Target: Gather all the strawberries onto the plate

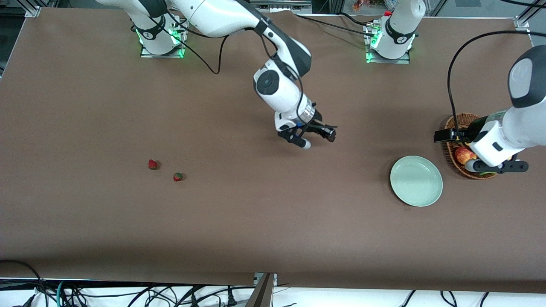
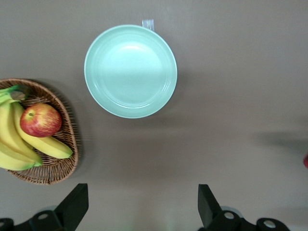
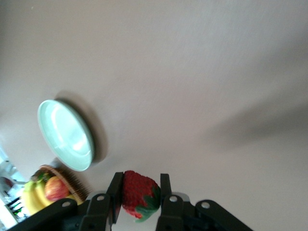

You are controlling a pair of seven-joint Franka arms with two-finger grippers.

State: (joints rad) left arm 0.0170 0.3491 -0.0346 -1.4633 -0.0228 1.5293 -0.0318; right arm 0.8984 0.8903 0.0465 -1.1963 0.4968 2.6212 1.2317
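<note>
My right gripper (image 1: 319,138) hangs over the middle of the table and is shut on a red strawberry (image 3: 139,194) with a green cap, clear in the right wrist view. Two more strawberries (image 1: 152,164) (image 1: 178,176) lie on the table toward the right arm's end. The pale mint-green plate (image 1: 416,181) sits bare toward the left arm's end; it also shows in the left wrist view (image 2: 130,71) and the right wrist view (image 3: 65,135). My left gripper (image 1: 497,166) is open and empty, held over the wicker basket's edge beside the plate.
A brown wicker basket (image 1: 453,150) with an apple (image 2: 41,120) and bananas (image 2: 19,139) stands beside the plate at the left arm's end. Cables lie along the table's front edge.
</note>
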